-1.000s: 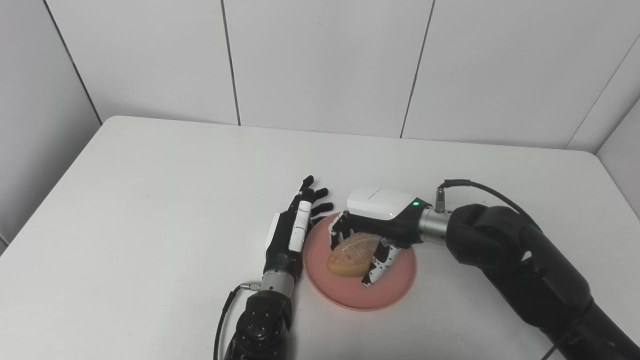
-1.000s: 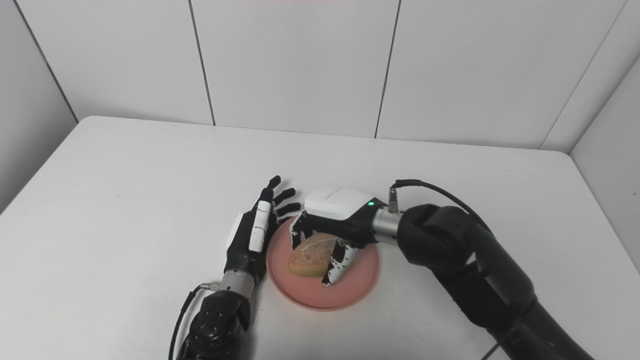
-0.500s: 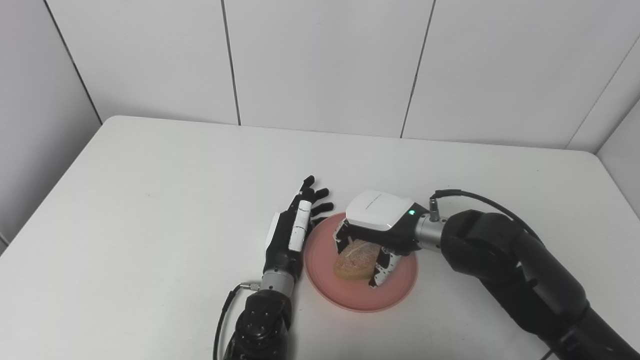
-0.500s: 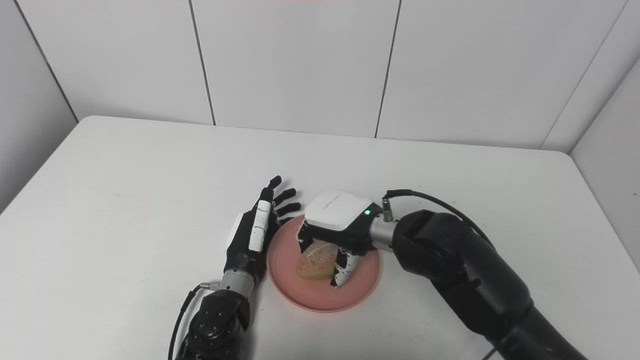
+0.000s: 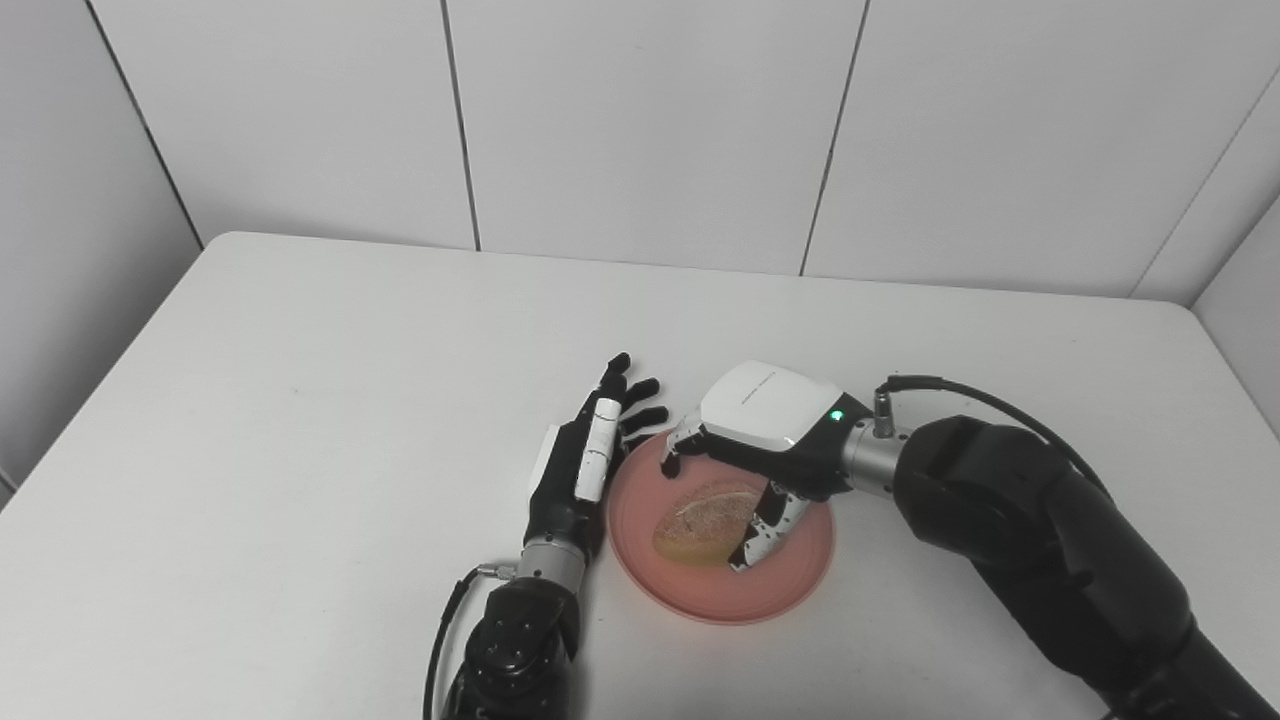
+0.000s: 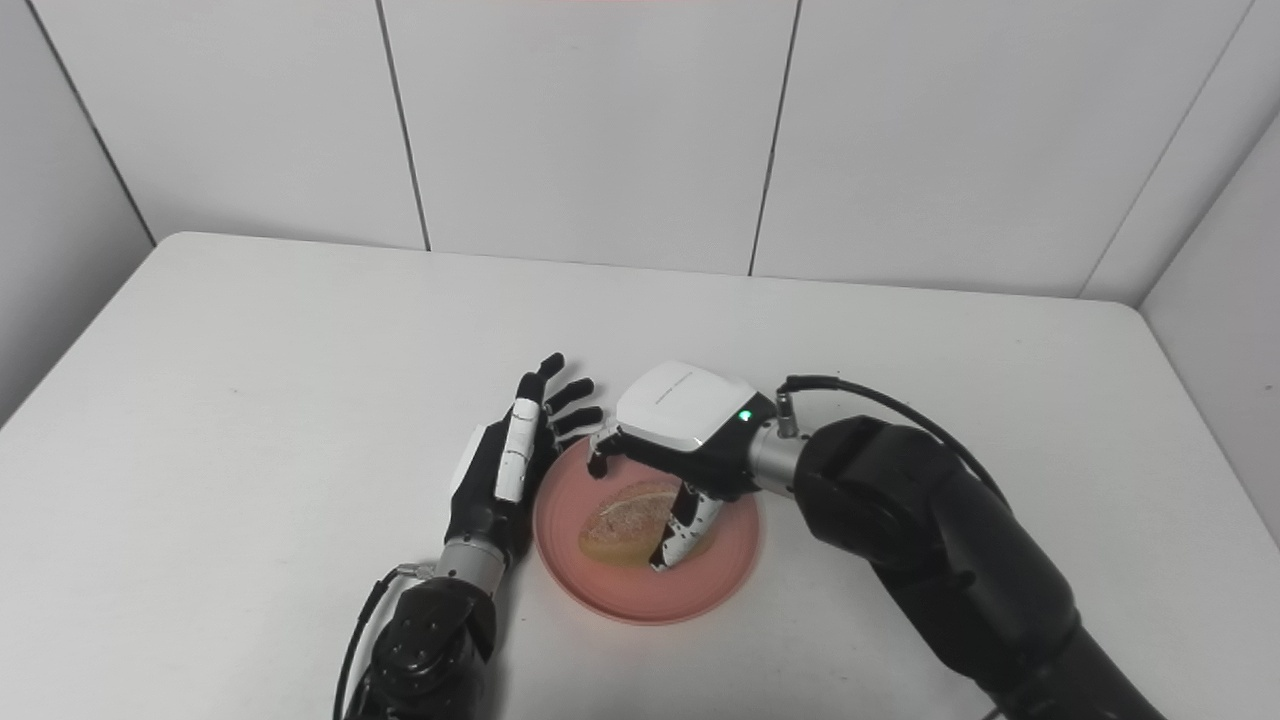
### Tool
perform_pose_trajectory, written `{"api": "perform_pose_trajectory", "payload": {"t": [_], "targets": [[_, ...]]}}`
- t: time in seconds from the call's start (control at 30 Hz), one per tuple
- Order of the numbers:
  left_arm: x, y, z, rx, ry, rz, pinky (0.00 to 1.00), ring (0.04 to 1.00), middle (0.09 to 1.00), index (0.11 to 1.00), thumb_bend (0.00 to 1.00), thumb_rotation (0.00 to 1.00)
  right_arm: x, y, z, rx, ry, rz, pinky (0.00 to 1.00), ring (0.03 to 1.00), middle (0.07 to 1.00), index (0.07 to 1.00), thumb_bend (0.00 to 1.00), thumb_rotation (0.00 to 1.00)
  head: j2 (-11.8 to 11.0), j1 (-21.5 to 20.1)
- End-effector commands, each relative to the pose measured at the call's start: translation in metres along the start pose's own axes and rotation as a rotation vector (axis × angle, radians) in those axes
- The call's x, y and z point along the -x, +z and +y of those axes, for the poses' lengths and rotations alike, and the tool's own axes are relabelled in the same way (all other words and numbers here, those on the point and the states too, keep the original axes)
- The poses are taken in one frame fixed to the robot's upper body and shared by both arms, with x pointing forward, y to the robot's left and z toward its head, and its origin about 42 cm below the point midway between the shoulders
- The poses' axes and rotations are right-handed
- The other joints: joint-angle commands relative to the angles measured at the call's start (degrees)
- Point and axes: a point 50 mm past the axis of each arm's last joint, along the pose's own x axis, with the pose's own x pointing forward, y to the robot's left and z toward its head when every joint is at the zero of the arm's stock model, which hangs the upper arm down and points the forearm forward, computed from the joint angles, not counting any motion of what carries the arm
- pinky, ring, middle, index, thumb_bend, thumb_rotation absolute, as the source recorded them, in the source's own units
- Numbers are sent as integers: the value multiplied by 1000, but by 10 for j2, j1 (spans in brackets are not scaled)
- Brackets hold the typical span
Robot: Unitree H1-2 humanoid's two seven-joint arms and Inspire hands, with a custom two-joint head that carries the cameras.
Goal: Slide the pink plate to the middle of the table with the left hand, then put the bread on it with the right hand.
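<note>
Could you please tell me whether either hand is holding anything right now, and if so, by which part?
Nothing is held. The right hand hovers open over the bread on the pink plate; the left hand lies open beside it.

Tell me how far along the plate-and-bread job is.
Done: the round pink plate sits mid-table beside the open left hand, and the crusty bread roll rests on it. In hand: the right hand has opened over the roll. Left: withdraw both hands.

Both head cameras are looking down from 6 o'clock toward 12 o'clock, side by side and fairly near. They are sharing almost the whole table (image 5: 300, 330), the plate (image 6: 560, 500) and the walls behind.
</note>
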Motion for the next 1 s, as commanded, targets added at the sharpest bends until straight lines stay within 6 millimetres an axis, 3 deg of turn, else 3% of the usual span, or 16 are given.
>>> {"api": "perform_pose_trajectory", "payload": {"t": [0.0, 0.23, 0.43, 0.57, 0.67, 0.7, 0.83, 0.97], "targets": [[-1, 3, -1, 3, -8, -12, 717, 779, 847, 921, 750, 1000, 9, -3, -19, -22, -67, 26, 733, 784, 778, 681, 1000, 341, -1, -1], [-2, 3, 1, -2, -7, -14, 713, 770, 833, 921, 757, 1000, 26, -3, -23, -115, -141, 69, 658, 749, 769, 672, 1000, 342, -1, -10], [-4, 2, 5, -12, 3, -18, 698, 778, 832, 913, 762, 1000, 48, -7, -13, -363, -355, 96, 603, 707, 733, 663, 987, 390, -2, -16], [-4, 0, 9, -10, 8, -31, 689, 786, 834, 906, 760, 1000, 46, -14, 22, -712, -595, 133, 577, 666, 701, 662, 875, 506, -3, -30], [-3, -2, 12, -12, 18, -49, 729, 804, 855, 911, 783, 1000, 39, -14, 49, -986, -763, 166, 571, 662, 704, 710, 748, 665, -4, -36], [-1, -3, 13, -17, 25, -58, 732, 805, 856, 911, 783, 1000, 36, -13, 60, -1110, -837, 178, 572, 663, 704, 712, 745, 671, -4, -40], [2, -4, 15, -34, 40, -109, 915, 866, 895, 916, 794, 1000, 27, -4, 92, -1439, -1043, 229, 680, 733, 767, 787, 776, 819, -3, -50], [6, -5, 16, -68, 33, -155, 992, 926, 925, 930, 742, 1000, 19, 3, 117, -1591, -1153, 274, 764, 789, 812, 821, 825, 890, -3, -57]]}}
